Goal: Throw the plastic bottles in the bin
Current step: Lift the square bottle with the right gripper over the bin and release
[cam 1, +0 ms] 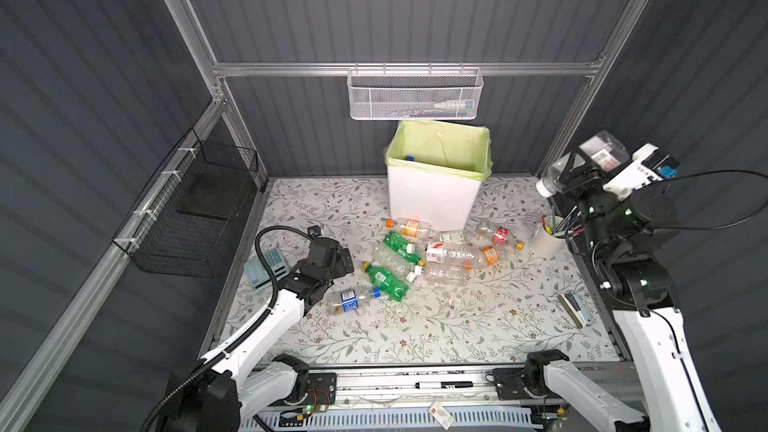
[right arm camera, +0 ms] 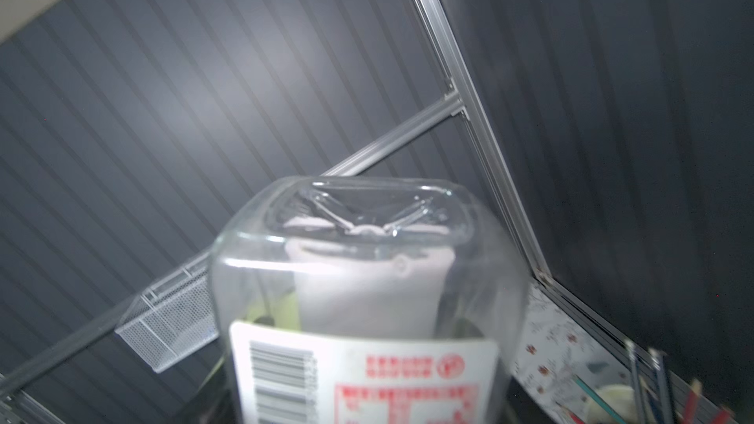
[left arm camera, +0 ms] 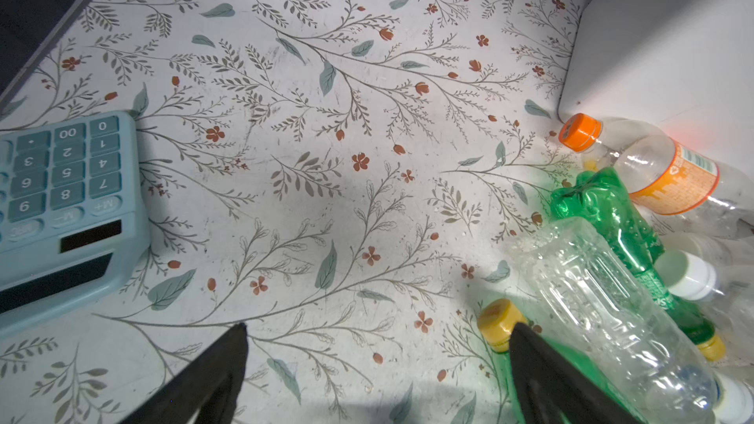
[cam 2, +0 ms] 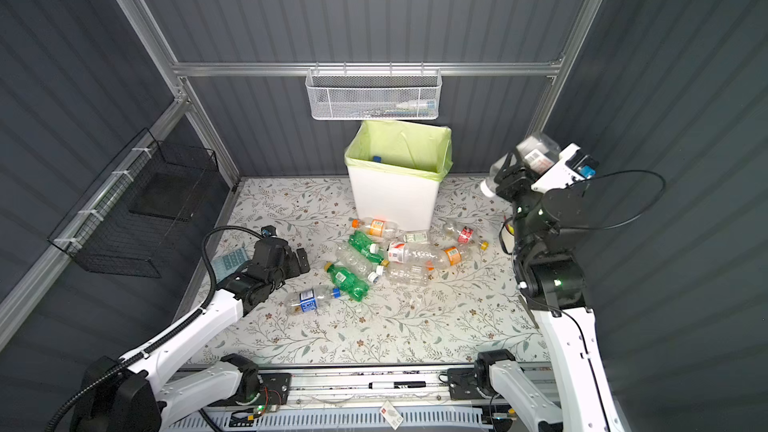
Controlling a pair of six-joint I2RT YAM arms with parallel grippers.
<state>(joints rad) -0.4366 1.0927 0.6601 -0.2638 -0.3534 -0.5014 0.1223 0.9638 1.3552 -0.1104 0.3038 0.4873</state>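
My right gripper [cam 1: 575, 170] is raised high to the right of the bin [cam 1: 432, 201] and is shut on a clear plastic bottle [cam 1: 604, 153] with a white and red label; this bottle [right arm camera: 367, 279] fills the right wrist view and hides the jaws. The white bin has a pale green liner, and a blue cap shows inside it. Several plastic bottles [cam 1: 419, 251] lie in a heap in front of the bin, among them a green bottle [cam 1: 384, 280] and a blue-labelled bottle [cam 1: 349, 301]. My left gripper [left arm camera: 379, 328] hangs open just left of the heap, one finger beside the green bottle's yellow cap [left arm camera: 497, 320].
A blue calculator [cam 1: 266, 268] lies at the left edge by my left arm. A white cup of pencils [cam 1: 548, 238] stands at the right, with a small flat device [cam 1: 575, 309] nearer the front. A white mesh basket [cam 1: 415, 95] hangs above the bin. A black wire basket [cam 1: 195, 209] hangs on the left wall.
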